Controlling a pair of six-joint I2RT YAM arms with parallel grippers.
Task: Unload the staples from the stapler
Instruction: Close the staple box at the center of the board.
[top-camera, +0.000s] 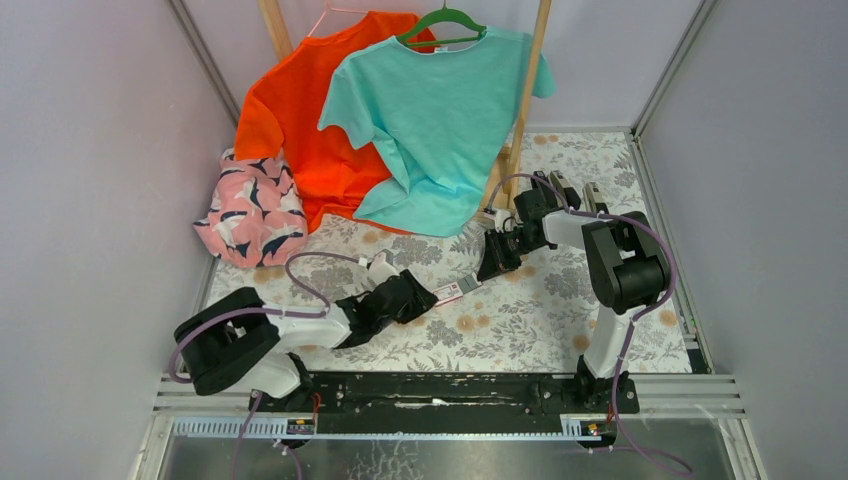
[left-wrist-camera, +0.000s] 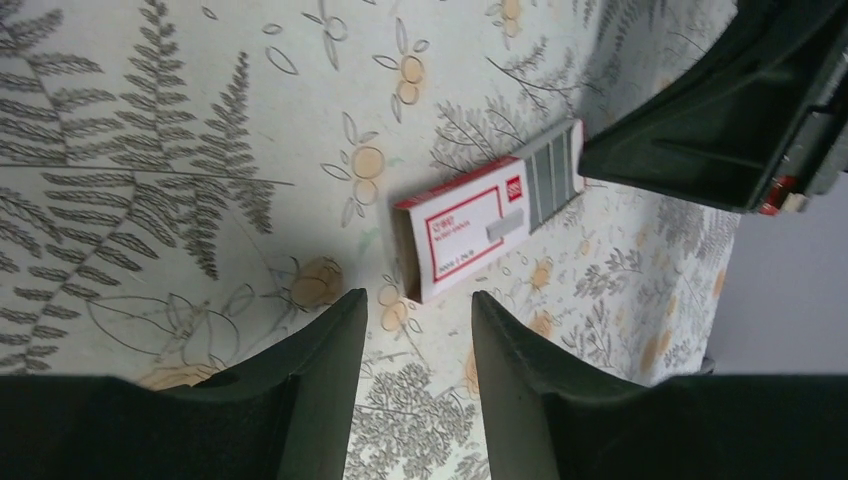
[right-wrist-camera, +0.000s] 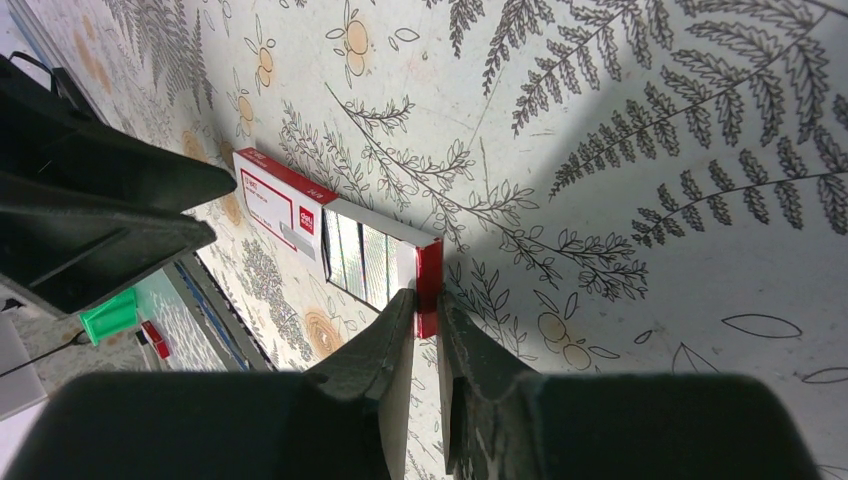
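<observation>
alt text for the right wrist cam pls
The right pincer is pinched shut on the red end of a staple box's inner tray, slid out of its white-and-red sleeve to show rows of silvery staples. It lies on a fern-and-flower tablecloth; the left pincer looms dark at the left edge.

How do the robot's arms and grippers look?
The left arm and right arm have white links and bulky black joint housings, each with a looping purple cable. The left gripper and right gripper each have two black tapering fingers.
</observation>
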